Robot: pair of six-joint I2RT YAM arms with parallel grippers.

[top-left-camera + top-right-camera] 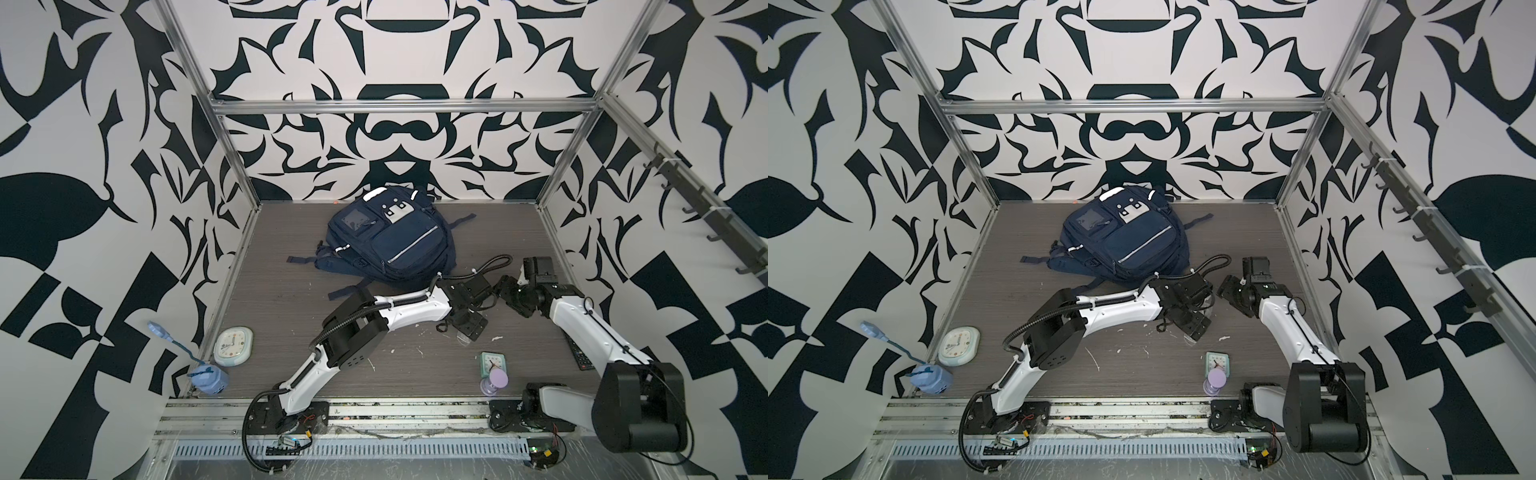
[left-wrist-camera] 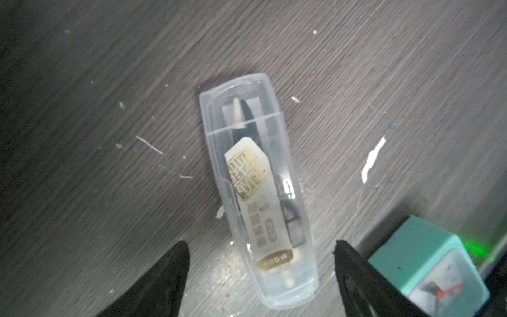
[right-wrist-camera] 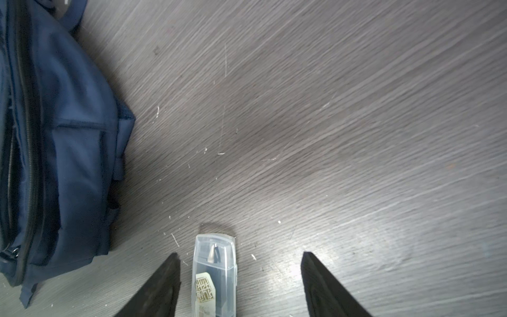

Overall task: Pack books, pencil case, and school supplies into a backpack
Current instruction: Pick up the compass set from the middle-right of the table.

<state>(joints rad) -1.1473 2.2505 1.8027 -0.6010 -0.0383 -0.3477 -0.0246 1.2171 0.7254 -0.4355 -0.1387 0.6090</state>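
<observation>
The grey wood bench (image 1: pixel 282 316) holds everything. The big navy backpack (image 1: pixel 390 241) lies flat on it with its front pockets up. It is near the clear packet (image 2: pixel 260 192), on the back-wall side.

The left tool (image 2: pixel 260 244) hangs right over the clear packet. Its two black fingers are spread wide, one on each side of the packet's gold-tag end. Bare bench shows between each finger and the packet, so it holds nothing.

The right tool (image 3: pixel 239 254) is spread wide too and holds nothing. The packet's capped end shows between its fingers, closer to one and touching neither.

The clear packet lies flat on the bench with a whitish card inside. A mint-green clock (image 2: pixel 428 263) sits near the packet.
</observation>
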